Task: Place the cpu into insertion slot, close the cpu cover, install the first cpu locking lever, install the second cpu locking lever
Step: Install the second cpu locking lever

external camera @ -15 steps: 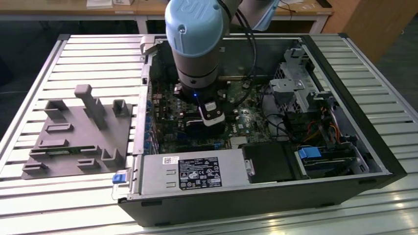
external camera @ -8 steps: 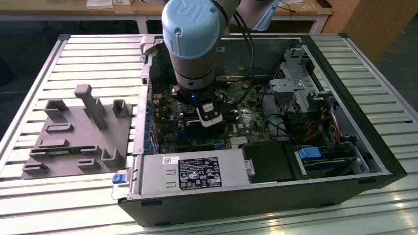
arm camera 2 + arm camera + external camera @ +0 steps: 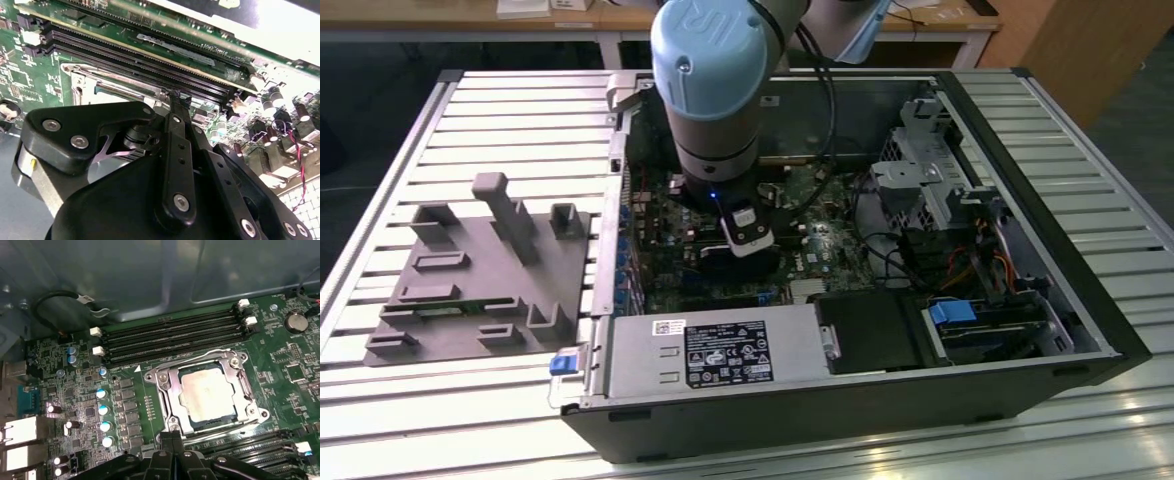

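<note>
Cpu (image 3: 207, 392) sitting in slot (image 3: 172, 412) on green board (image 3: 280, 375), cover (image 3: 165, 382) lying shut over it; gripper (image 3: 172, 437) hovering at socket's edge, fingers (image 3: 176, 107) pressing together, gripping nothing visible

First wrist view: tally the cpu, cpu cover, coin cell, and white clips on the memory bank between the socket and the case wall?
cpu: 1
cpu cover: 1
coin cell: 1
white clips: 4, two at each end of the bank
Total: 7
</note>
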Tool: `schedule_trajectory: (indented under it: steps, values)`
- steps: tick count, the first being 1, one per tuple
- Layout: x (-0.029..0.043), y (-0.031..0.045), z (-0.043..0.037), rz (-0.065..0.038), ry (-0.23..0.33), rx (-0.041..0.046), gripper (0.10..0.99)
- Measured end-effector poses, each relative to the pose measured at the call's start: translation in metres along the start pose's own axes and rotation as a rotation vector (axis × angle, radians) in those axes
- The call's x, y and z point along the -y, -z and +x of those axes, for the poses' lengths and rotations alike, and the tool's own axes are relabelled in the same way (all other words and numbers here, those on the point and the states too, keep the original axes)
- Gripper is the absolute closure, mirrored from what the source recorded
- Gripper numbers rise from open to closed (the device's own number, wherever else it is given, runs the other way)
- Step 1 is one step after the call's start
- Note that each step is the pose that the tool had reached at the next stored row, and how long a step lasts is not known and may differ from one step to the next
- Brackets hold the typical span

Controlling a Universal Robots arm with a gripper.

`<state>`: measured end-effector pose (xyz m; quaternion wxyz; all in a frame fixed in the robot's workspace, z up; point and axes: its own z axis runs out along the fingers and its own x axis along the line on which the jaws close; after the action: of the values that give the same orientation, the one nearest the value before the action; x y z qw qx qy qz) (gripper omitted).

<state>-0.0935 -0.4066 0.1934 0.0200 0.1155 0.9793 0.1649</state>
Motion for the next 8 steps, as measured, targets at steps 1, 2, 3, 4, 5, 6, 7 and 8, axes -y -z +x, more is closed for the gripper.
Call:
schedule_trajectory:
  steps: [1,2,3,4,5,6,7,8]
  values:
    - [0.0001,-0.0003,0.0001,0.0,0.003,-0.001,0.984]
    - [0.0002,-0.0007,0.0002,0.0,0.006,-0.002,0.984]
    - [0.0004,-0.0011,0.0004,0.0,0.008,-0.0029,0.984]
    - [0.0005,-0.0015,0.0005,0.0,0.011,-0.0039,0.984]
    - [0.0006,-0.0019,0.0007,0.0,0.014,-0.0049,0.984]
    - [0.0007,-0.0024,0.0008,0.0,0.017,-0.0059,0.984]
    - [0.0007,-0.0027,0.0011,0.0,0.02,-0.0069,0.984]
    - [0.0007,-0.0031,0.0014,0.0,0.022,-0.0078,0.984]
